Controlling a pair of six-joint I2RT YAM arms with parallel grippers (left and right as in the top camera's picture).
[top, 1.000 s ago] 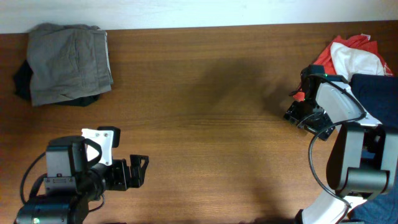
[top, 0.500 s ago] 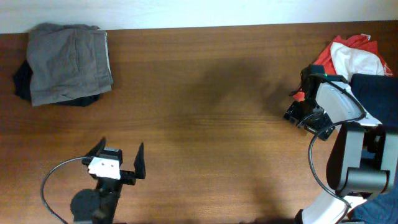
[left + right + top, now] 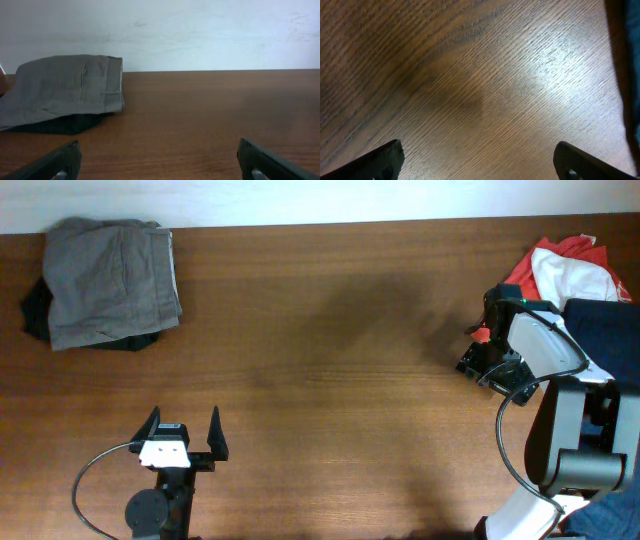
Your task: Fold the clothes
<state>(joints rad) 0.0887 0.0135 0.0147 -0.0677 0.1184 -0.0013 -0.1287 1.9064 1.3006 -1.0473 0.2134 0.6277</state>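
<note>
Shorts: grey-olive shorts (image 3: 112, 280) lie folded flat in the far-left corner of the table (image 3: 330, 330), on top of a black piece (image 3: 35, 312) that shows at the stack's edges. Judged a finished stack, parked clear of the working middle.
Unfolded pile: red-and-white piece (image 3: 560, 265) and navy piece (image 3: 605, 330) are bunched at the far-right edge, partly hidden by the right arm.
Left gripper (image 3: 184, 416): at the near edge, well apart from the shorts, fingers pointing toward them. Jaws spread wide with nothing between. It reads as a resting pose that leaves the table's middle open.
Right gripper (image 3: 477, 146): low over bare wood just beside the pile. Jaws spread, empty, apparently placed for a reach into the cloth.
Poor view: a dark strip at the right edge of the right wrist view is possibly the navy piece, but too little shows to be sure.
Step in hand: likely fetching the next garment from the right pile.
</note>
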